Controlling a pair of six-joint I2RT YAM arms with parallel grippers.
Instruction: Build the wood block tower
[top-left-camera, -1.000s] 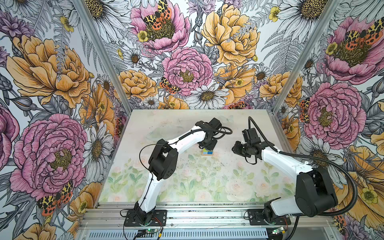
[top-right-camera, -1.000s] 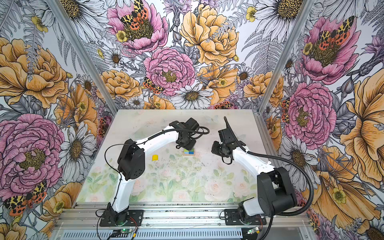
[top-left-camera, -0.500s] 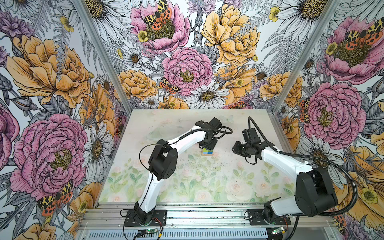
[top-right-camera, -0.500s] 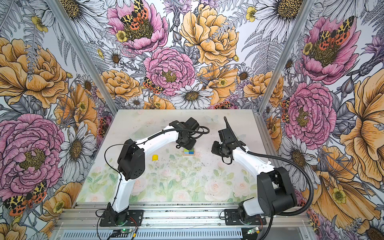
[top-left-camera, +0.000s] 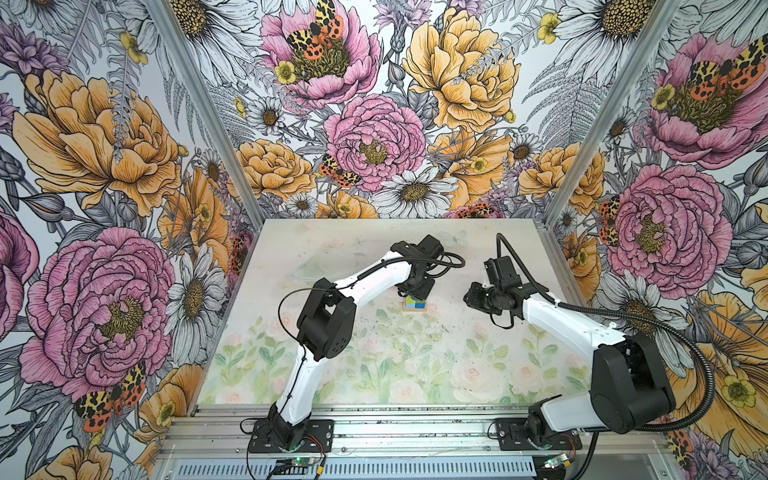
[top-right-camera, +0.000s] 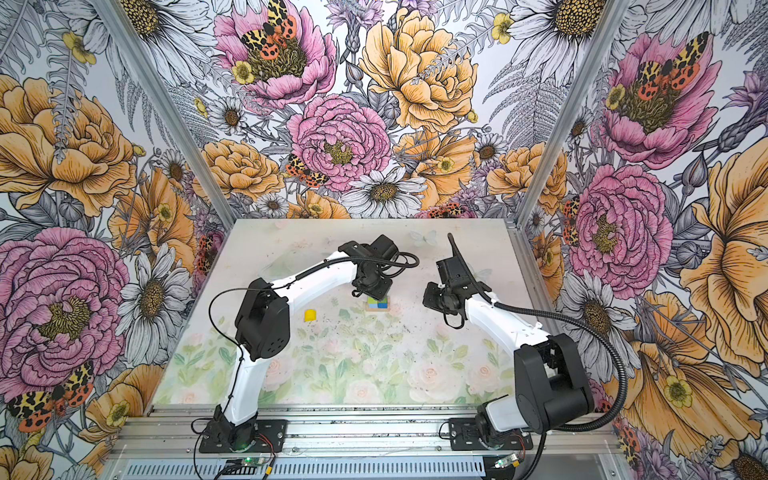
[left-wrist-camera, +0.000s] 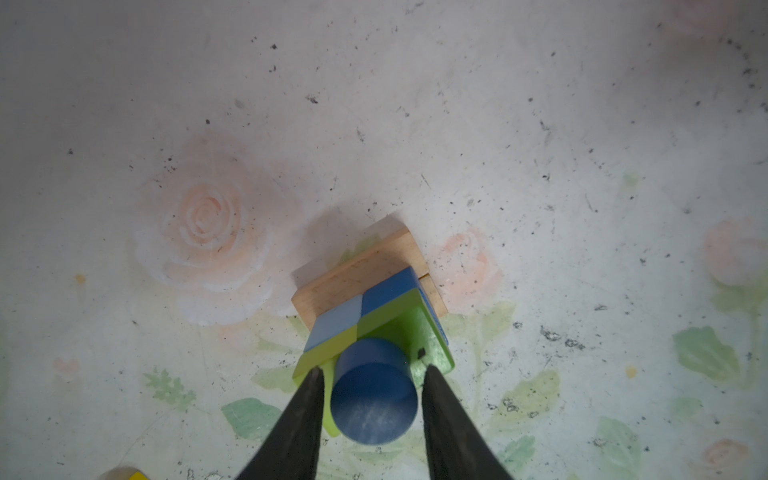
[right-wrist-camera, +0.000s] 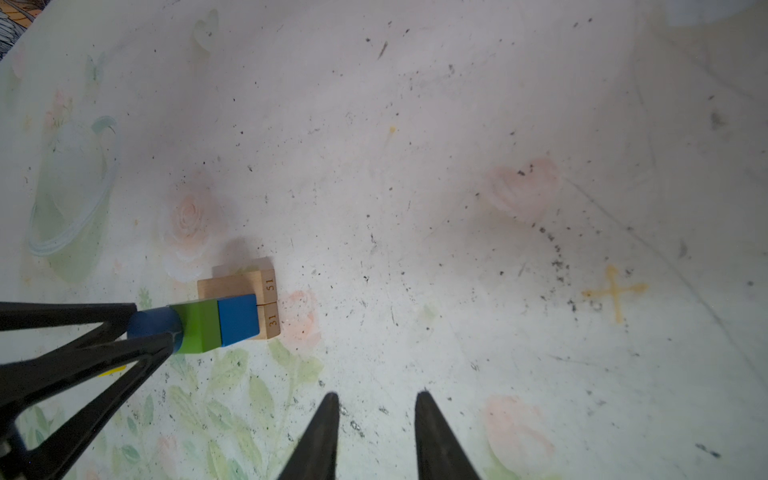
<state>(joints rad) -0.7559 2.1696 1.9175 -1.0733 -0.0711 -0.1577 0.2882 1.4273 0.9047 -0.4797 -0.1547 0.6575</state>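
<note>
Blue cylinder (left-wrist-camera: 374, 399) stood atop the wood block tower (top-right-camera: 377, 303), the left gripper (left-wrist-camera: 372, 369) straddling it, jaws slightly parted, gripping nothing. Yellow half-round (top-right-camera: 310, 315) lay left of the tower, nearer that arm; right gripper (right-wrist-camera: 376, 397) hung part-open, empty.

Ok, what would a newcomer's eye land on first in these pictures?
The huge flower-print walls all around the table. Then the small wood block tower mid-table, a blue cylinder on top between the fingers of the left end effector, and a yellow half-round lying alone, left of it in a top view.
</note>
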